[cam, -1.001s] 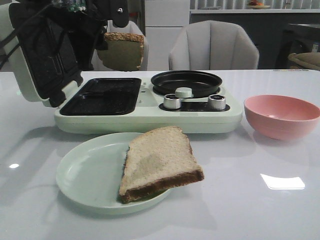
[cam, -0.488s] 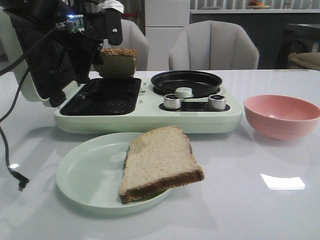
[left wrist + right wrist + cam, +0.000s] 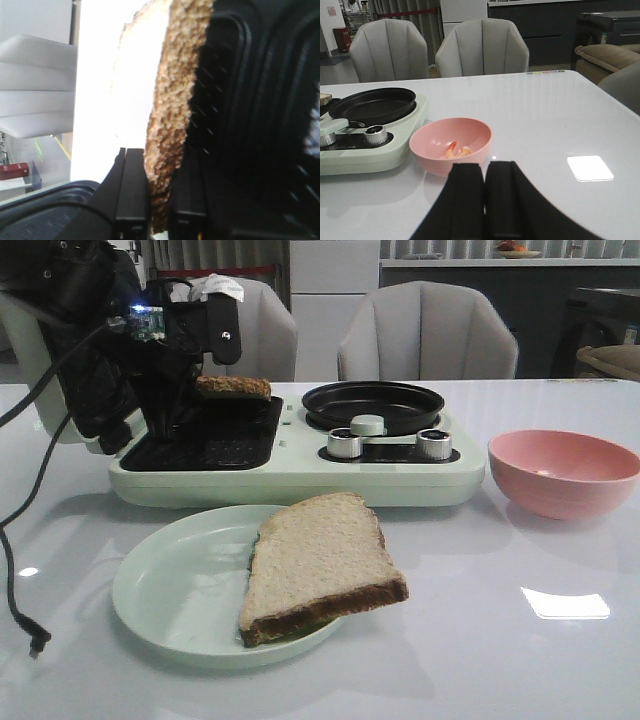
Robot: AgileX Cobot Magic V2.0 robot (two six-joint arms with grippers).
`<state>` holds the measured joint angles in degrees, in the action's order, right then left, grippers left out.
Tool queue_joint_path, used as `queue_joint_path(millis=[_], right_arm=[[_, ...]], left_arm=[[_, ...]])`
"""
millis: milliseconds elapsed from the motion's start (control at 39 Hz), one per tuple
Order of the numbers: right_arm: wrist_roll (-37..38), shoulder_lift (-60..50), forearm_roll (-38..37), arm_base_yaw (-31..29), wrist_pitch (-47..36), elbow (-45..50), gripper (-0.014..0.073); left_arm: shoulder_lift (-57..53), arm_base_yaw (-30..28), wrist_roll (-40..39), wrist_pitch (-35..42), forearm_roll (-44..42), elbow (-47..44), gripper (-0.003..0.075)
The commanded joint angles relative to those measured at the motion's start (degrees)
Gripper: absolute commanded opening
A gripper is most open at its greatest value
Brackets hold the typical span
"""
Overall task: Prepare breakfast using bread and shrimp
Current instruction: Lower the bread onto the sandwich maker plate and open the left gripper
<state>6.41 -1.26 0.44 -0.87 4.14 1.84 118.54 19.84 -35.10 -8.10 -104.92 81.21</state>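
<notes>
**What sits on your table**

You have a glossy white table (image 3: 480,660) in front of you. On it rest a pale green breakfast maker (image 3: 300,465) toward the back, a pale green plate (image 3: 170,590) just in front of it, and a pink bowl (image 3: 563,472) off to the right. A black cable end (image 3: 37,640) hangs from the left arm at the left edge.

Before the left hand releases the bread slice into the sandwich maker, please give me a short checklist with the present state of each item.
1. Left hand grips the brown-crusted bread slice: ok.
2. Slice is over the black grill plate: ok.
3. Slice lies flat in the plate: cannot tell.
4. Sandwich maker lid is open: ok.
5. Second bread slice waits on the pale green plate: ok.
6. Orange-pink shrimp are in the pink bowl: ok.
</notes>
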Motion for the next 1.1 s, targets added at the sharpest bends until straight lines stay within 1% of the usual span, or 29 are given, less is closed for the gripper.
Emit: queue_joint_path(millis=[0,154,257,385,513,616,770,873,924,1078], right_arm=[[-0.1,-0.5,-0.4,-0.2,-4.9,-1.3,0.0152],[-0.1,-0.5,-0.4,-0.2,-4.9,-1.3,0.0152],[-0.1,-0.5,-0.4,-0.2,-4.9,-1.3,0.0152],[-0.1,-0.5,-0.4,-0.2,-4.9,-1.3,0.0152],[-0.1,-0.5,-0.4,-0.2,-4.9,-1.3,0.0152],[-0.1,-0.5,-0.4,-0.2,-4.9,-1.3,0.0152],[-0.1,-0.5,-0.4,-0.2,-4.9,-1.3,0.0152],[-0.1,-0.5,-0.4,-0.2,-4.9,-1.3,0.0152],[-0.1,-0.5,-0.4,-0.2,-4.9,-1.3,0.0152],[-0.1,-0.5,-0.4,-0.2,-4.9,-1.3,0.0152]], left_arm=[[-3.0,-0.3,-0.8,-2.3,-1.4,-0.1,0.0114],[-3.0,-0.4,-0.8,-1.0,-1.4,-1.6,0.0115],[-3.0,-0.4,-0.8,1.8,-1.4,-1.6,0.0115],[-3.0,-0.8,-0.8,4.3,-1.4,-1.6,0.0145],[-3.0,-1.4,-0.8,4.5,-1.4,-1.6,0.0205],[-3.0,-1.8,-0.8,5.5,-1.4,-1.5,0.0278],[-3.0,-1.9,-1.2,6.0,-1.4,-1.5,0.0443],[-3.7,-1.9,-2.6,5.7,-1.4,-1.5,0.0531],[-4.2,-1.9,-3.6,5.7,-1.4,-1.5,0.0544],[-6.5,-1.8,-8.6,6.0,-1.4,-1.5,0.0545]])
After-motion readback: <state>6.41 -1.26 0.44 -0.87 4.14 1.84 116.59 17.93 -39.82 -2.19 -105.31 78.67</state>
